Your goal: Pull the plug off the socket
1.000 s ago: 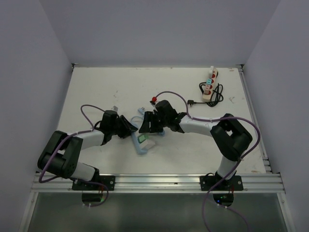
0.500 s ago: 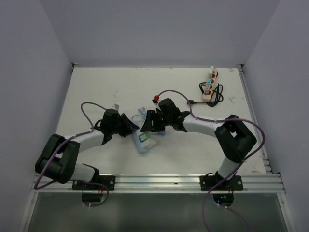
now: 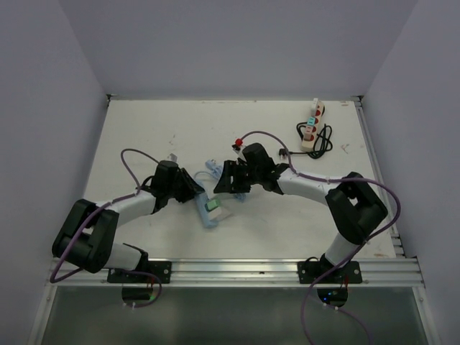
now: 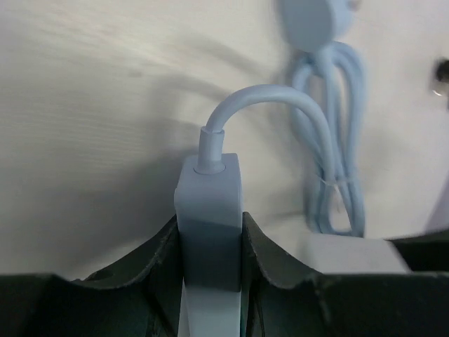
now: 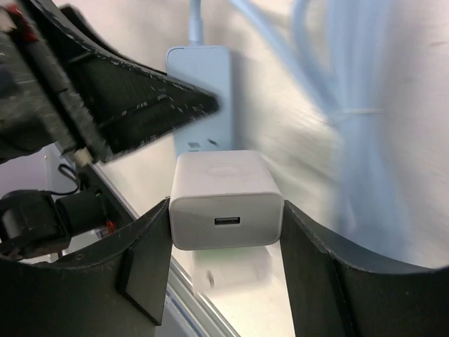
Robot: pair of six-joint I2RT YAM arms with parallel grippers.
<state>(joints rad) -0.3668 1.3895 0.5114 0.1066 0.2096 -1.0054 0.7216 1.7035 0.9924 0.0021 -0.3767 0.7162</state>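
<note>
Strip pinned by one arm, plug pinched by the other.

Nearest the bases, the left gripper (image 3: 192, 191) is closed narrow on the cord end of the blue power strip (image 4: 208, 203), which lies on the table (image 3: 144, 136). Just past it, the right gripper (image 5: 226, 228) squeezes the white plug (image 5: 226, 200) by its two sides, its USB port facing the wrist camera. The strip's socket holes show just behind the plug; I cannot tell whether the prongs are out. The strip's blue cord (image 4: 337, 140) lies bundled beyond. Near the far right corner sits a white power strip (image 3: 313, 126).
</note>
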